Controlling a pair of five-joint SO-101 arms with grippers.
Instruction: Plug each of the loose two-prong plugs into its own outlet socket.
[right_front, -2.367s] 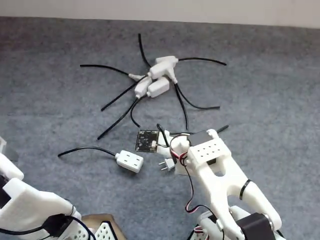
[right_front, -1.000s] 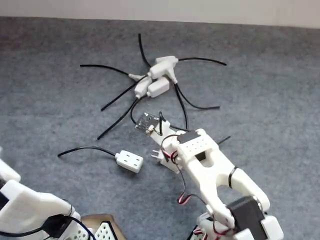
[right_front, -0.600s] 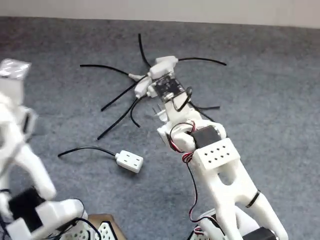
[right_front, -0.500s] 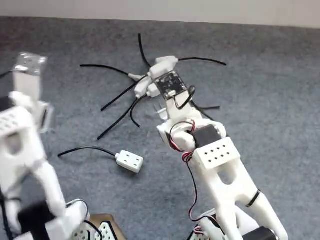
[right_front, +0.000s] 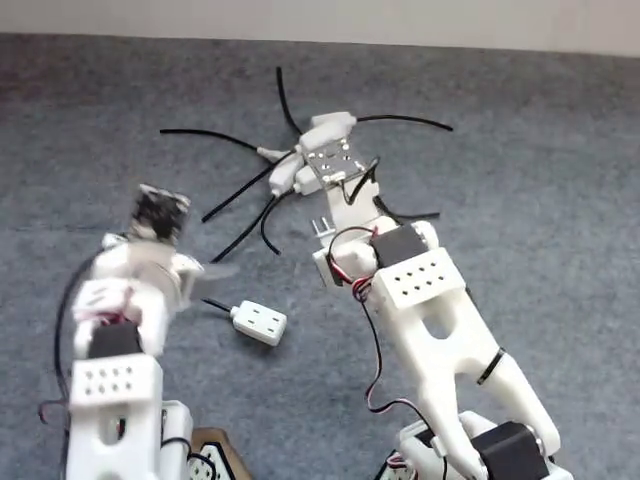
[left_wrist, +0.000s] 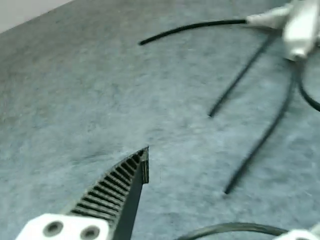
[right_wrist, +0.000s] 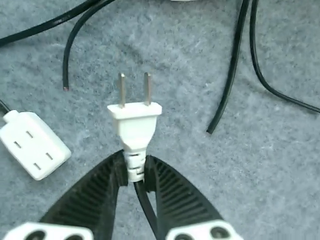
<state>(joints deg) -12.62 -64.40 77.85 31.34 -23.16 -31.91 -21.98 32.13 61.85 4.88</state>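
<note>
The right gripper (right_wrist: 135, 174) was pictured clamped on the neck of a white two-prong plug (right_wrist: 134, 117), prongs pointed away from it; a white outlet socket (right_wrist: 34, 145) was seen near the plug on the grey carpet (right_wrist: 280, 165); the left gripper (right_front: 200, 272), placed near that socket's cord, was apart.

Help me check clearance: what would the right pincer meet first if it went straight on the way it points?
The right pincer holds a plug, prongs forward. The way looks free, with bare carpet ahead between black cords and the white socket cluster beyond, though depth is unclear, so whether carpet or cluster would be met first can't be told.
</note>
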